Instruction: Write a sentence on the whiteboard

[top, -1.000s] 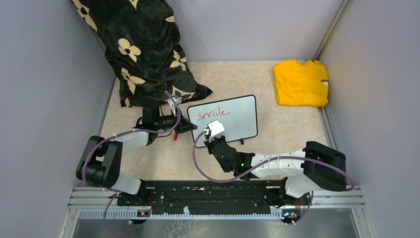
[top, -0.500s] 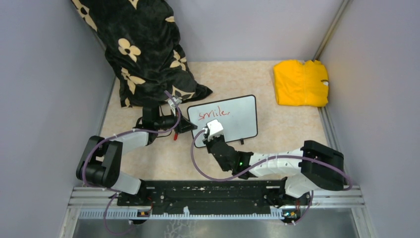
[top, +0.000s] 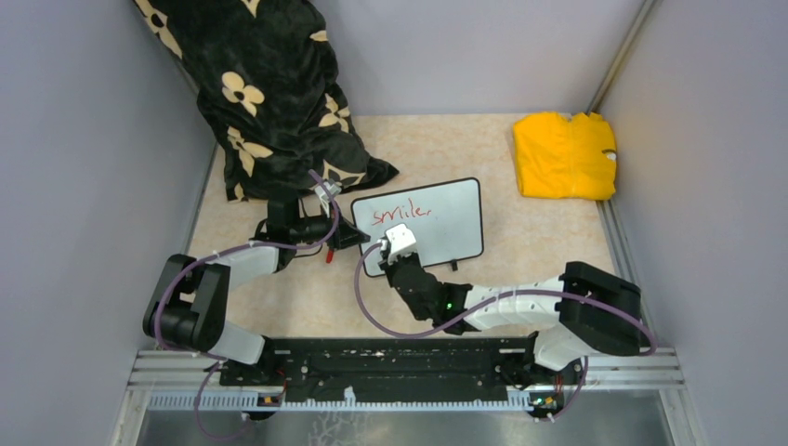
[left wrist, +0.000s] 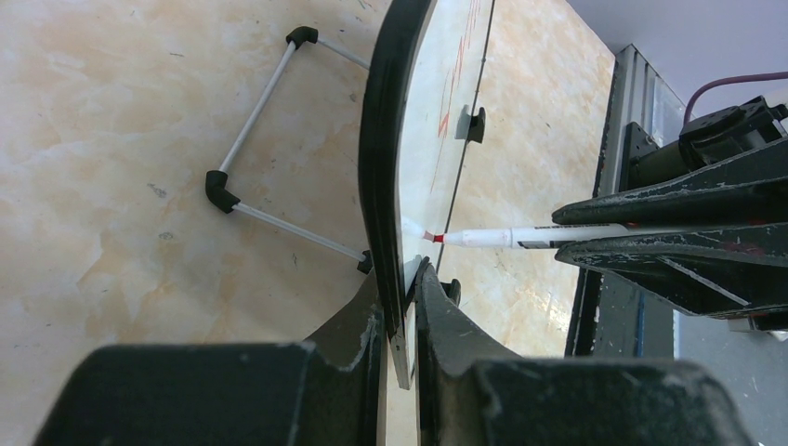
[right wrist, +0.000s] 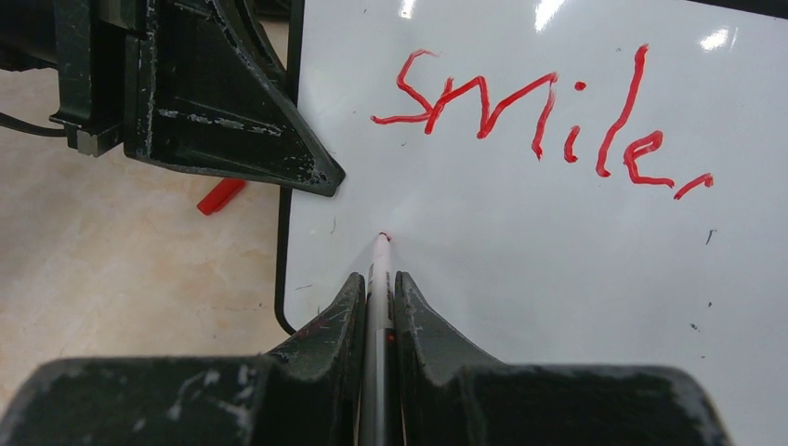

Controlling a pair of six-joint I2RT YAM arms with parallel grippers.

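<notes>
We have one red word (right wrist: 539, 116) on the board (top: 446, 243) — the rest is not written yet. Our left claw (left wrist: 401, 283) pinches the board's edge, and our right claw (right wrist: 378, 279) squeezes the pen (right wrist: 380, 249).

The top camera looks steeply down from above and behind the arm bases, far enough to take in the whole table (top: 558, 232). The left wrist camera sights close along the whiteboard (left wrist: 375, 139), edge-on. The right wrist camera faces its writing surface from just behind the marker (right wrist: 379, 260). All three share the board's edge beside the marker tip.
</notes>
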